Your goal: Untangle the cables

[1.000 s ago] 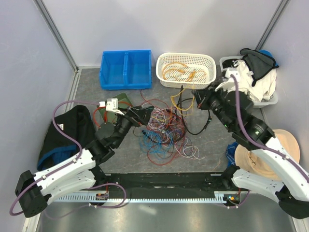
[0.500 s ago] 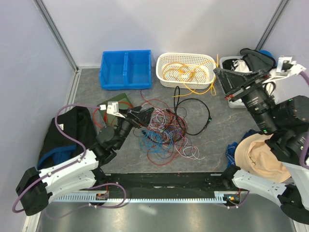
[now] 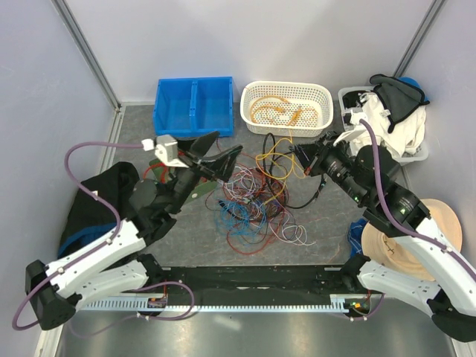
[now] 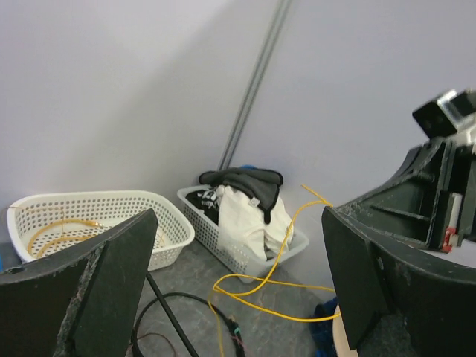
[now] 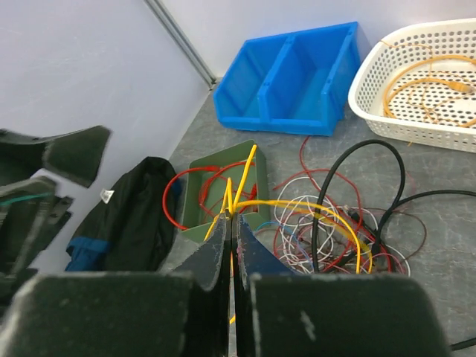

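Observation:
The cables (image 3: 253, 197) lie as a tangle of red, white, blue and purple wires mid-table, with a black cable (image 3: 301, 190) looping to the right. My right gripper (image 3: 296, 152) hovers just right of the pile. In the right wrist view it (image 5: 232, 217) is shut on a yellow cable (image 5: 297, 208), which arcs back down into the tangle. My left gripper (image 3: 229, 141) is raised above the pile's left side, open and empty. In the left wrist view its fingers (image 4: 89, 290) stand wide apart, framing yellow cable loops (image 4: 260, 279) hanging from my right gripper.
At the back stand a blue bin (image 3: 193, 106) and a white basket (image 3: 246, 111) holding orange cable. A basket of clothes (image 3: 387, 123) sits back right. A green tray (image 5: 216, 175) with red wire and a black bag (image 3: 104, 201) lie left, a tan hat (image 3: 416, 238) right.
My right arm came down from high on the right, back to the pile's right edge with the yellow cable. My left gripper lifted off the tangle, still open.

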{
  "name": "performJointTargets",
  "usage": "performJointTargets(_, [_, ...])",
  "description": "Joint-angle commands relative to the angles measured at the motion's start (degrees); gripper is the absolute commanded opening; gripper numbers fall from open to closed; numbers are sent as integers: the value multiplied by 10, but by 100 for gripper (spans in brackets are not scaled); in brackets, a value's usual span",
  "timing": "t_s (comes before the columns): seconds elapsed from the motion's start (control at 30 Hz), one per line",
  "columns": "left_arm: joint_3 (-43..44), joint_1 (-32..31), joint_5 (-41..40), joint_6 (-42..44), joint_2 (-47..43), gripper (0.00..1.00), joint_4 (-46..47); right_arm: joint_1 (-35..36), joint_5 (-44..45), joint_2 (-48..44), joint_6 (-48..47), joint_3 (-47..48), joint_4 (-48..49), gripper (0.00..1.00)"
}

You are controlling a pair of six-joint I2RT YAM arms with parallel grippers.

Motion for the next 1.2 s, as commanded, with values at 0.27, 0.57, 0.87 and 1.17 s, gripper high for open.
performJointTargets(0.27, [102,-1,209,101,145,96,-86,0,-49,-27,10,12,8,0])
performJointTargets(0.57, [138,-1,243,110,194,74,-97,0,-53,-32,9,-1,6,0])
performJointTargets(0.87, [196,-1,209,119,207,2,-146,0,-26,-50,-10,-16,-6,49])
performJointTargets(1.17, [388,4,127,114,249,2,-346,0,43,-88,-34,-44,-19,71])
